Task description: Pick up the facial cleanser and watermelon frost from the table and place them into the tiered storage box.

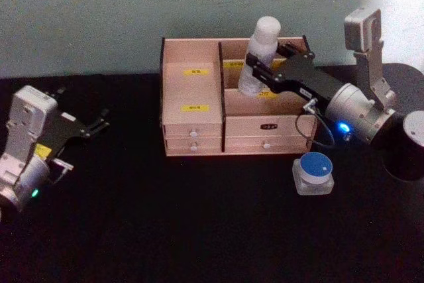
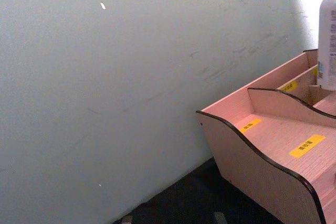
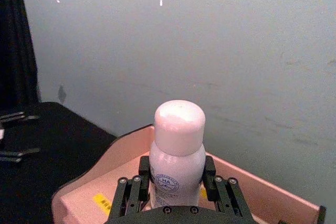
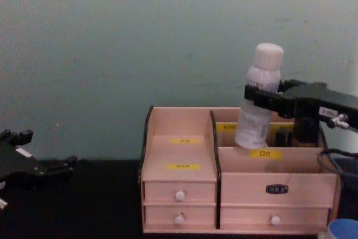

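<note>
Holding the cleanser bottle (image 1: 263,44) over the right half of the box (image 1: 252,127), the right gripper (image 1: 256,65) is clamped on the bottle's body below the cap. The bottle's base is still above the top edge of the box's labelled front step, not yet down on the floor there. The jar (image 1: 314,172) sits on the table just in front of the box's right end, under the right arm and not yet picked. The left gripper (image 1: 99,122) is parked well off the box's left side, fingers apart. Risks as I judge them: the bottle is tall and leaning, so letting go before it is seated and upright could tip it against the box's divider or out over the front. The fingers could also catch the box walls on the way out, or the arm could clip the jar. The right wrist view shows a finger (image 3: 131,190) on each side of the bottle (image 3: 177,150), which the head view hides. The chest view shows the lean (image 4: 258,90) and the base still above the labelled step, plus the jar's blue lid (image 4: 342,229).
</note>
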